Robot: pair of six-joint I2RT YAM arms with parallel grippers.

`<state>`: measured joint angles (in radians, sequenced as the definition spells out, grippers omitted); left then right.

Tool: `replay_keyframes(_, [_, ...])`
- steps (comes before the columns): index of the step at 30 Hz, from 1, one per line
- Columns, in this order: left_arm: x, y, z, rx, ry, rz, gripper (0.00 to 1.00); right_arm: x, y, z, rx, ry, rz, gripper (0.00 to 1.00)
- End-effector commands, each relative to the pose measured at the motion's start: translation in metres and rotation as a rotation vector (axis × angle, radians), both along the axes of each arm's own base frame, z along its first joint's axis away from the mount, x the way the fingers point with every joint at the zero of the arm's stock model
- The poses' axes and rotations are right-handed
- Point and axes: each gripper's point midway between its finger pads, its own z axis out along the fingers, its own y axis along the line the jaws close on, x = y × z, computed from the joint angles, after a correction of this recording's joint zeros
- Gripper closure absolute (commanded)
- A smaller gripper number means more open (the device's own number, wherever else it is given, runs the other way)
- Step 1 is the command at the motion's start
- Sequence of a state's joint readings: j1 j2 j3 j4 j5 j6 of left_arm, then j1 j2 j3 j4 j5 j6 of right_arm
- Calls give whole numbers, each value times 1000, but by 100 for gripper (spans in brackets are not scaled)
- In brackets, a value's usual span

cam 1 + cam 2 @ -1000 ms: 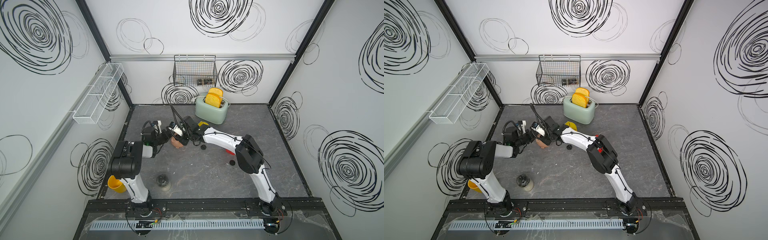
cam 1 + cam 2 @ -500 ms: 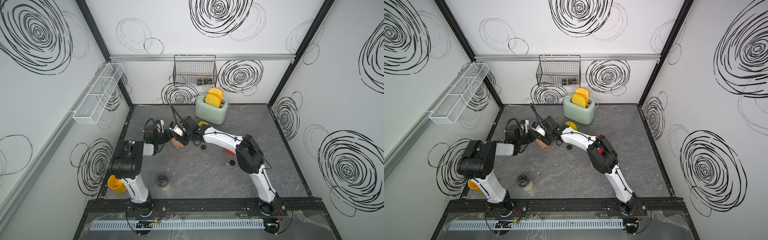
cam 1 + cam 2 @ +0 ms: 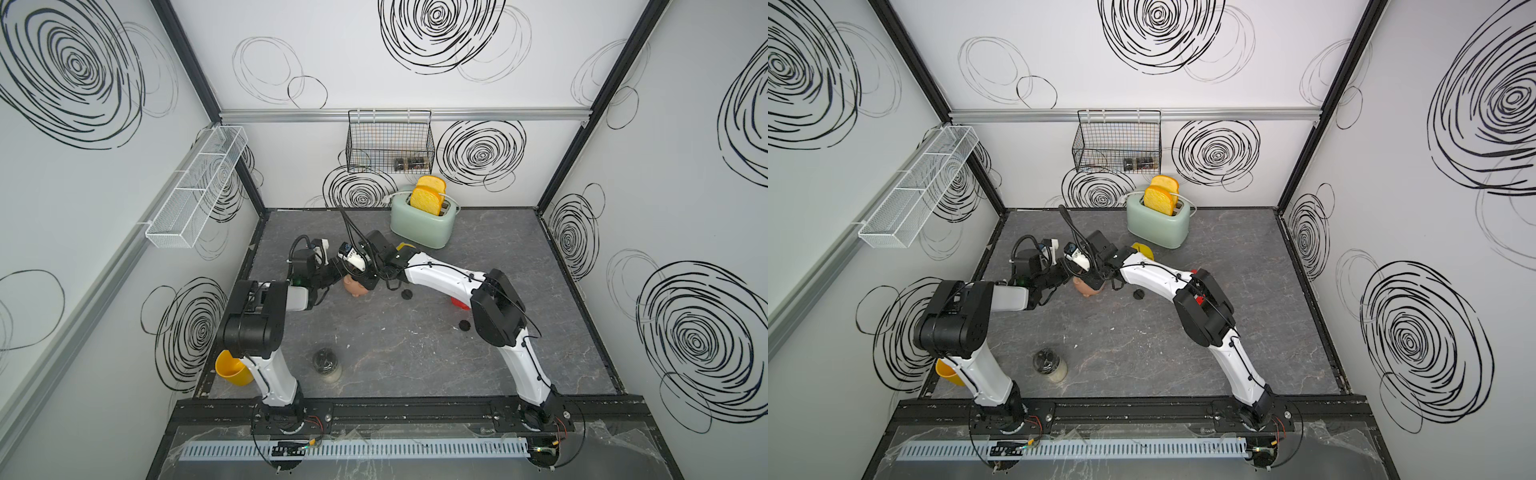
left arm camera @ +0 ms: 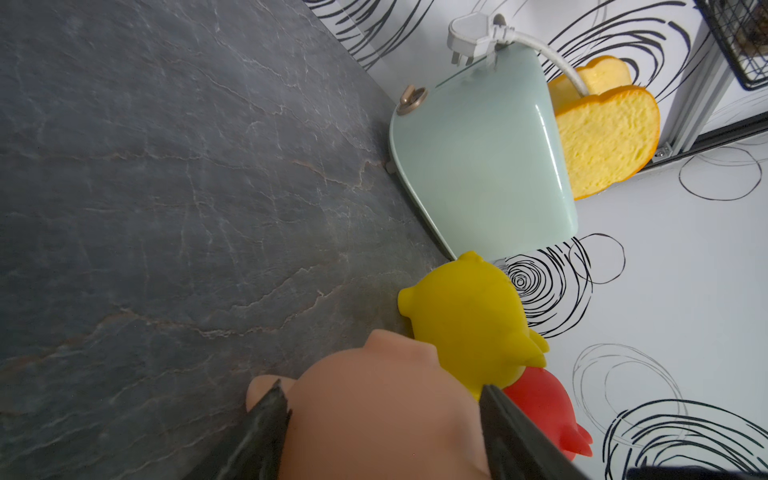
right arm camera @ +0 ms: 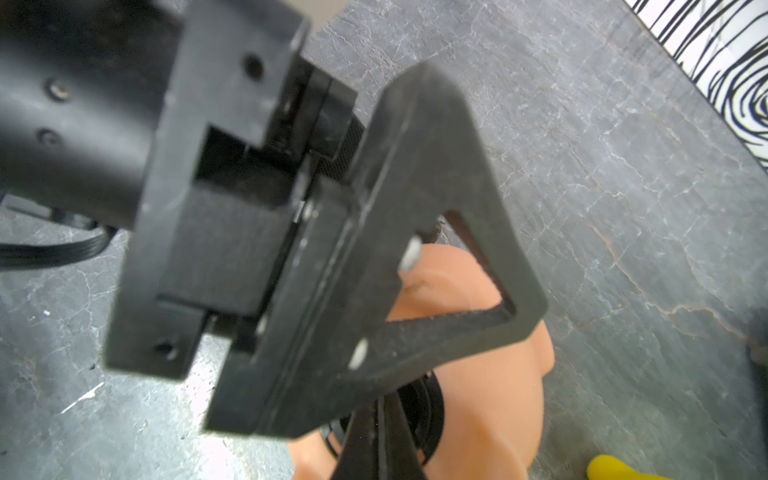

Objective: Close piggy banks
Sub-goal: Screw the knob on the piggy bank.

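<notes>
Left wrist view: the pale pink piggy bank (image 4: 386, 419) lies on the grey table (image 4: 166, 208), between the two closing fingers of the left gripper (image 4: 382, 390). The yellow piggy bank (image 4: 465, 316) and the red piggy bank (image 4: 544, 411) sit just beyond it. In both top views the left forearm (image 3: 297, 297) reaches in level. The right arm (image 3: 440, 280) stretches across, bent at the elbow. The right gripper (image 5: 368, 444) is closed tight, its tips at a black plug (image 5: 422, 409) on the pink belly.
</notes>
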<state>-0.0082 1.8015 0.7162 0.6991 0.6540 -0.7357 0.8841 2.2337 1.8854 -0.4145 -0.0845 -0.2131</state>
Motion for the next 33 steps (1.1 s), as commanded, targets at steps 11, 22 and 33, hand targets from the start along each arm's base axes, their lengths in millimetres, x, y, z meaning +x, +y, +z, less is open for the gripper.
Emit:
replay_keyframes(11, [-14,-1,-27,11,82,2,26,11,-30,-35,-105,110,-256,100])
replay_keyframes(22, [-14,0,-26,8,78,9,27,13,-20,-30,-35,196,-502,100])
replay_keyframes(33, [-15,0,-26,0,75,11,27,8,-13,-28,36,263,-695,100])
